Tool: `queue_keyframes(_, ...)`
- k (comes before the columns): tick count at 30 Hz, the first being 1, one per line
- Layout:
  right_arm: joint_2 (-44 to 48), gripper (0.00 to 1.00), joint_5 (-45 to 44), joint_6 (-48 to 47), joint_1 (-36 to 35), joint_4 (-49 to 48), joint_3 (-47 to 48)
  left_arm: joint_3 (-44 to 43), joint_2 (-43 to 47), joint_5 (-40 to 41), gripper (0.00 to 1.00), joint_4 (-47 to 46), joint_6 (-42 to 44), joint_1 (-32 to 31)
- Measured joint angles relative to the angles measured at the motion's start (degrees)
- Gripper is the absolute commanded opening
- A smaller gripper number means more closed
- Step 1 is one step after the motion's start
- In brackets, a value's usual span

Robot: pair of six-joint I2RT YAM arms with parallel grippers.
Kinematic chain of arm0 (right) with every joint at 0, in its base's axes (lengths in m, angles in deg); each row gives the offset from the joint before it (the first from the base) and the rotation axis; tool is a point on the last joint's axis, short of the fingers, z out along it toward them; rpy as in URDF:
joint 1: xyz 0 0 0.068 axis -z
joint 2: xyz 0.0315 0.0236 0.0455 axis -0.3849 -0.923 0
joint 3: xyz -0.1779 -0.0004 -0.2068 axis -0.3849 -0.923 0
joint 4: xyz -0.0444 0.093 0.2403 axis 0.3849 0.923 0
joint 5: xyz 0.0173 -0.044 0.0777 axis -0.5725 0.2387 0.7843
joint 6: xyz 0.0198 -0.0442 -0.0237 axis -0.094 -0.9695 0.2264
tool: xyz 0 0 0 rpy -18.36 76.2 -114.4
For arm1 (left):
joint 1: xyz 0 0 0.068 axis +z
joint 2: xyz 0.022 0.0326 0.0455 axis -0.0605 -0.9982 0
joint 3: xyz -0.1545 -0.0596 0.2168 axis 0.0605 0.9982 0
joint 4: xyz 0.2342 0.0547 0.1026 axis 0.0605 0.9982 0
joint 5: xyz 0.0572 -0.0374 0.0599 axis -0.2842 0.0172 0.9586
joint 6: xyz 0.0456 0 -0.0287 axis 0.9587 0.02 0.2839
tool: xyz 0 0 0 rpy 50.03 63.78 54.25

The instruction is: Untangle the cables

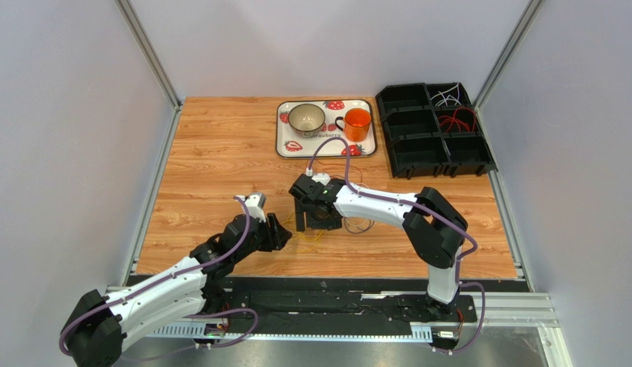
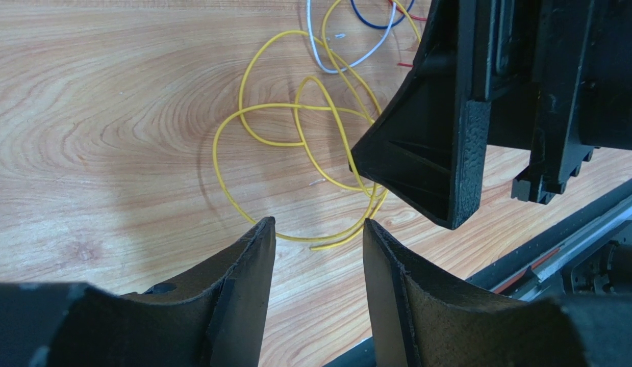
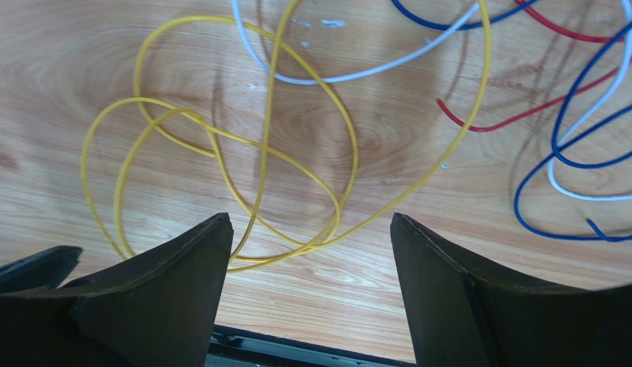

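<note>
A tangle of thin cables lies on the wooden table near the front middle [image 1: 326, 229]. The yellow cable [image 3: 265, 153] makes several loops; white [image 3: 357, 73], blue [image 3: 572, 160] and red [image 3: 526, 111] cables lie beside it. In the left wrist view the yellow cable [image 2: 296, 130] lies just ahead of my left gripper [image 2: 319, 229], which is open and empty. My right gripper [image 3: 311, 225] is open and empty, hovering over the yellow loops. It also shows from above [image 1: 311, 218], close to my left gripper [image 1: 279, 233].
A strawberry-print tray [image 1: 284, 145] at the back holds a bowl [image 1: 306, 118] and an orange cup [image 1: 358, 123]. A black compartment bin [image 1: 411, 157] at the back right holds white and red cables. The right gripper's body [image 2: 464, 115] looms at the right of the left wrist view.
</note>
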Motion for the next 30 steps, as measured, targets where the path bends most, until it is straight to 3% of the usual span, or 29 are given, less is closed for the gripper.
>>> queue_keyframes(8, -0.4, 0.74, -0.3, -0.1, 0.0, 2.3, -0.1, 0.2, -0.8, 0.0, 0.53, -1.4, 0.0, 0.0)
queue_keyframes(16, -1.7, 0.59, 0.0, -0.2, -0.1, 1.4, -1.0, 0.2, -0.8, -0.1, 0.52, -1.6, 0.0, 0.0)
queue_keyframes(22, -2.8, 0.34, -0.3, -0.8, -0.1, 0.6, -1.0, 0.2, -1.2, -0.1, 0.52, -1.8, 0.0, 0.0)
queue_keyframes(26, -2.9, 0.09, -1.1, -1.3, -0.2, 0.6, -1.2, 0.2, -1.6, -0.1, 0.52, -1.8, 0.0, 0.0)
queue_keyframes(30, -2.9, 0.0, -1.4, -1.7, -0.2, 0.5, -1.4, 0.2, -2.5, -0.1, 0.51, -2.1, 0.0, 0.0)
